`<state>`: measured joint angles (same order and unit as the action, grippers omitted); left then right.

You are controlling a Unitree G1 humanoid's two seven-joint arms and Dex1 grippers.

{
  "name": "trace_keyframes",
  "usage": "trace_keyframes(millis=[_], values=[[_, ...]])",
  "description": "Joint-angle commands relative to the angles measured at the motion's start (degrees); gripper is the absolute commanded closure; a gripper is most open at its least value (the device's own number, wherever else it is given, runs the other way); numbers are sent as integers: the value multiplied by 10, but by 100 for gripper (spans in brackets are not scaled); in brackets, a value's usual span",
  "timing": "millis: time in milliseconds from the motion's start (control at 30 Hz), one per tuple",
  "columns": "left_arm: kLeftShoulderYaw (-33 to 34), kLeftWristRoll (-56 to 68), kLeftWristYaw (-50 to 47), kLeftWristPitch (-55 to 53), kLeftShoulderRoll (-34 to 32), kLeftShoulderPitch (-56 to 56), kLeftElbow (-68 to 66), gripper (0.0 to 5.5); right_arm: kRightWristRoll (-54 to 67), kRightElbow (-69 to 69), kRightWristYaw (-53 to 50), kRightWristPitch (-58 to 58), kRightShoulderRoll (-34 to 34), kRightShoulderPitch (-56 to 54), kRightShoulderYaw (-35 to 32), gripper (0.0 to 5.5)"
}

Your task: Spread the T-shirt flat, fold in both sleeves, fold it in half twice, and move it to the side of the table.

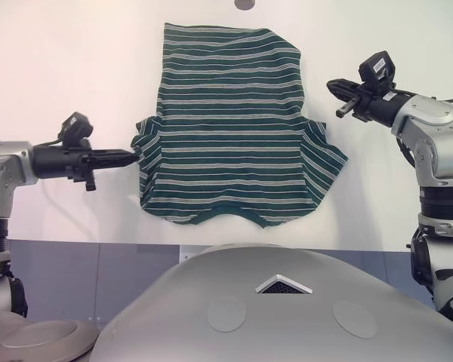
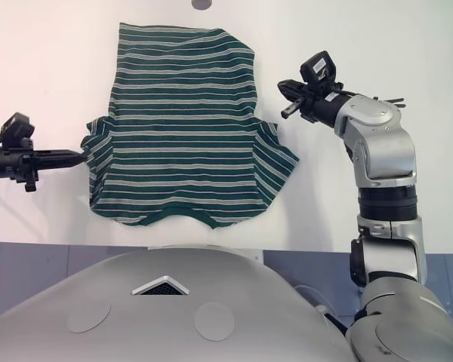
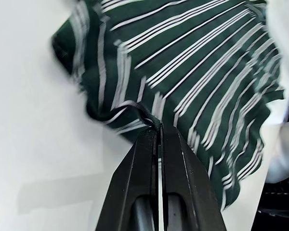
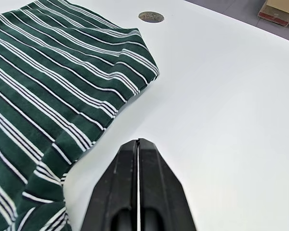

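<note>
A dark green T-shirt with white stripes (image 1: 230, 128) lies on the white table (image 1: 53, 68), collar toward me and hem at the far side. Its right sleeve (image 1: 326, 154) lies spread out, while the left sleeve (image 1: 145, 139) is bunched. My left gripper (image 1: 134, 156) sits at that bunched sleeve and is shut on its edge; in the left wrist view a fold of fabric is pinched at the tips (image 3: 158, 129). Off the shirt's right edge, my right gripper (image 1: 334, 86) hovers above bare table, shut with nothing in it (image 4: 138, 142).
A round grey grommet (image 1: 244, 4) sits in the table just beyond the shirt's hem. Bare white table lies to both sides of the shirt. The table's near edge (image 1: 75, 241) runs close below the collar. A cardboard box (image 4: 279, 9) stands on the floor beyond the table.
</note>
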<state>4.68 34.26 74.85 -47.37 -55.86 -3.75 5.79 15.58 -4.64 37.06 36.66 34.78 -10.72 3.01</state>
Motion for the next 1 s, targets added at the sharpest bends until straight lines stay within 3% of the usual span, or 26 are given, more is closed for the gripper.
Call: trace_keyframes(millis=[33, 133, 167, 333, 500, 700, 1000], values=[[-68, -26, -60, -1, 41, -8, 81, 548, -3, -7, 9, -3, -9, -4, 14, 550], [-130, -63, -114, 25, 90, -33, 97, 550, 35, -31, 22, 32, -8, 29, -16, 512], [-138, -69, -123, 29, 99, -34, 93, 526, 49, -41, 26, 45, -3, 47, -30, 493], [-119, -60, -138, 44, 100, -47, 109, 454, 127, -92, 54, 121, 39, 152, -142, 394], [-22, 8, -146, 26, 95, 17, 147, 454, 197, -137, 108, 177, 75, 234, -189, 394], [-10, 18, -165, 20, 93, 56, 168, 454, 149, -120, 114, 144, 91, 275, -107, 394], [-16, 19, -183, 19, 101, 47, 169, 454, 152, -132, 134, 118, 120, 278, -107, 547]])
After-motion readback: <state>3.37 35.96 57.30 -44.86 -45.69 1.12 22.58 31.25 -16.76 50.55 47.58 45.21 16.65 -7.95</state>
